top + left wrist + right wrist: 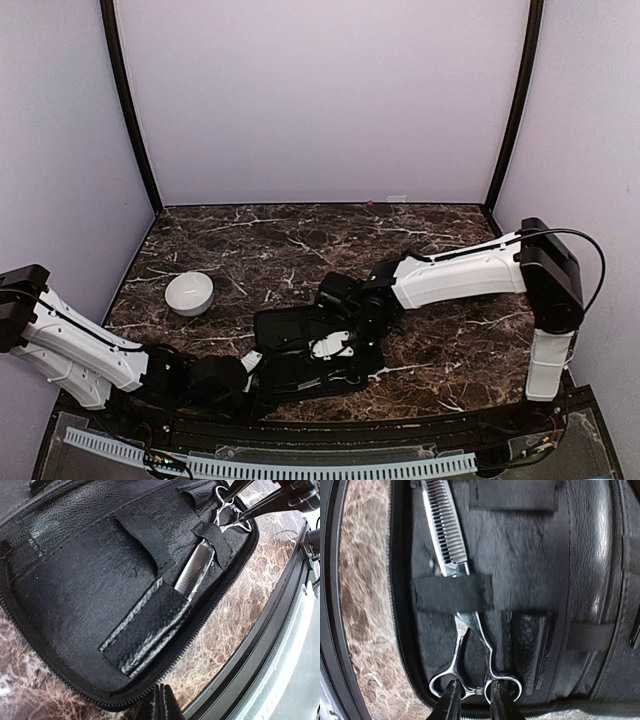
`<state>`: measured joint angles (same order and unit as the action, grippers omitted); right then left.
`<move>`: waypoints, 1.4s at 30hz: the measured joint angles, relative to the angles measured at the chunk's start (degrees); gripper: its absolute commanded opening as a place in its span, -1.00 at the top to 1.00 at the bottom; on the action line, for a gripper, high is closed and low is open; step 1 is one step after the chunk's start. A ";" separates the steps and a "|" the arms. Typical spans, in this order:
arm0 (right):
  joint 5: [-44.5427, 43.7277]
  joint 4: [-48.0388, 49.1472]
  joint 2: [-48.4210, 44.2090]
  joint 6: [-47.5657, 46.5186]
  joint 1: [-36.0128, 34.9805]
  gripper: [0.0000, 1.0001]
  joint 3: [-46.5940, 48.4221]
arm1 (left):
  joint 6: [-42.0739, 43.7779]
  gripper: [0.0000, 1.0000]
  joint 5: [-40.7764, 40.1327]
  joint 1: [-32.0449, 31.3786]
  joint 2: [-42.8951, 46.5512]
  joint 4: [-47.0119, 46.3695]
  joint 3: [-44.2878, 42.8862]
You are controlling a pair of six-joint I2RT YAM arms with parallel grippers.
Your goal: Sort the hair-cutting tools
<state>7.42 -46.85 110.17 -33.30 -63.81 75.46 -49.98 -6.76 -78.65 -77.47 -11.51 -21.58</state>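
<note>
The right tool (475,689) has its two fingers parted, one tip over each ring handle of the thinning scissors (462,625), straddling the spot where the rings meet; I cannot tell whether they are pinching it. The scissors lie straight ahead of this tool inside the open black case (535,555), held under an elastic strap (452,592). The left tool (161,702) sits at the case's edge on the table (365,605), well apart from the scissors; it is closed.
</note>
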 measured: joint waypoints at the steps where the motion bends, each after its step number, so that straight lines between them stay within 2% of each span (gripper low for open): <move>1: 0.26 -0.04 0.37 0.13 -0.13 0.62 0.50 | 0.00 1.00 0.00 0.00 -0.09 -0.15 0.00; 28: 1.64 -5.18 7.06 3.04 -3.32 0.62 10.32 | 0.02 1.00 -0.13 0.00 -0.11 -0.24 0.00; 35: 2.01 -5.46 7.48 3.34 -3.65 0.54 10.91 | 0.02 1.00 -0.15 -0.02 -0.11 -0.24 0.00; 42: 1.73 -5.46 7.17 3.32 -4.00 0.28 10.58 | 0.76 1.00 -0.42 -0.02 -0.09 1.51 -0.90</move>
<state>9.15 -52.31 117.34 -29.98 -67.81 86.04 -49.21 -7.18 -78.67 -77.56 -10.00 -22.48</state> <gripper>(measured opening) 0.315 0.004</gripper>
